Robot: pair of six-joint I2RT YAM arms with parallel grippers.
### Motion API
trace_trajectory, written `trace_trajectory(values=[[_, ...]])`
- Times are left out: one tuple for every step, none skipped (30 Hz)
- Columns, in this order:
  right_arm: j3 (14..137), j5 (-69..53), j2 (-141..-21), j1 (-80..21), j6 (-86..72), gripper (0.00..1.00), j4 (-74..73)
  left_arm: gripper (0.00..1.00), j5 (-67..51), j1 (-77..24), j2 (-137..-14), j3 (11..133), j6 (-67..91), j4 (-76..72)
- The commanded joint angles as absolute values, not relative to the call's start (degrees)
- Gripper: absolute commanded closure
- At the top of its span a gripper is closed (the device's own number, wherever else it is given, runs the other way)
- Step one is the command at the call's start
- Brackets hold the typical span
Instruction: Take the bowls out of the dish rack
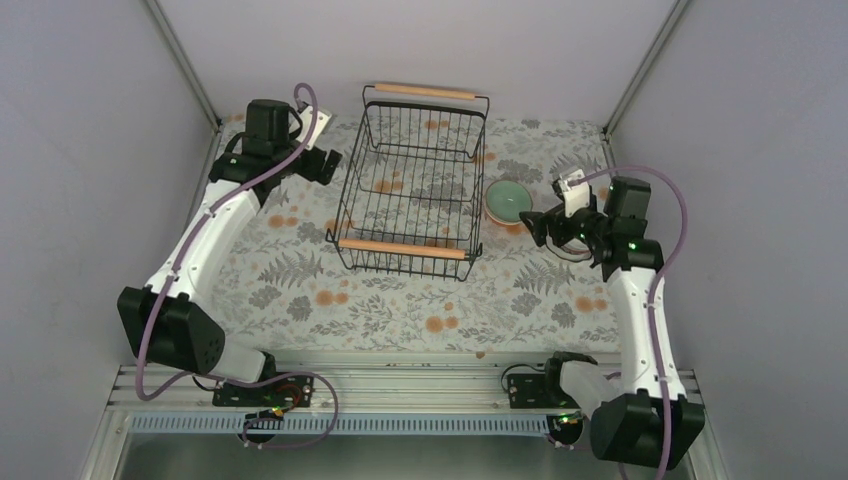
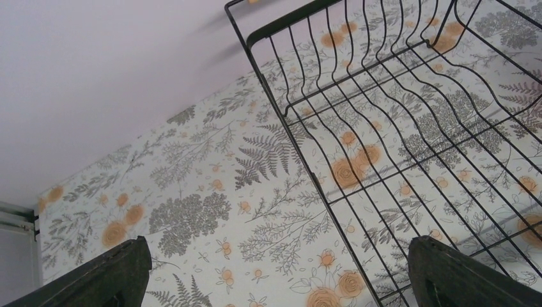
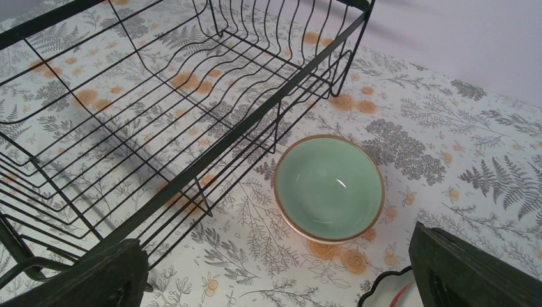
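**Bowl is out: pull away cleanly**

The bowl (image 3: 329, 188) sits upright on the table (image 1: 300, 300), just right of the rack (image 1: 400, 247), which looks empty. The right gripper (image 3: 275, 256) hangs beside it, released, grasping nothing. The left gripper (image 2: 276, 256) is released too. Lift straight up, so that nothing knocks the bowl.

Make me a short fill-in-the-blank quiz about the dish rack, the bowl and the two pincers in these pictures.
1. The number of bowls inside the dish rack is ___.
2. The green bowl sits upright on the table, outside the rack, on the robot's ___ side of it.
3. The left pincer and the right pincer hold nothing; both stand ___.
Missing words: zero; right; open.
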State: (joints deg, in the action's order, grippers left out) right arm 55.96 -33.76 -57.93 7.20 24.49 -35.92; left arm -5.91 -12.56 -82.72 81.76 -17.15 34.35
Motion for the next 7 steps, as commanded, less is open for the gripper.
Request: trace_trajectory(values=[[54.05, -35.95, -56.31, 7.37, 22.64, 0.00, -30.04, 0.00, -5.97, -12.17, -82.18, 82.97, -16.10, 33.03], [53.83, -35.34, -56.40, 7.25, 22.62, 0.00, -29.90, 0.00, -5.82, -12.19, -82.32, 83.23, -15.91, 33.20], [53.61, -34.78, -56.38, 7.29, 22.55, 0.00, -29.64, 0.00, -5.80, -12.18, -82.46, 83.25, -15.79, 33.22], [53.21, -34.24, -56.20, 7.29, 22.43, 0.00, -29.20, 0.00, -5.88, -12.17, -82.43, 83.31, -15.77, 33.15], [52.96, -33.86, -56.06, 7.25, 22.34, 0.00, -28.95, 0.00, -5.83, -12.19, -82.35, 83.30, -15.67, 33.06], [52.77, -33.68, -55.87, 7.33, 22.26, 0.00, -28.84, 0.00, -5.84, -12.20, -82.23, 83.43, -15.65, 33.05], [52.62, -33.56, -55.75, 7.28, 22.24, 0.00, -28.72, 0.00, -5.75, -12.21, -82.23, 83.51, -15.60, 33.05]])
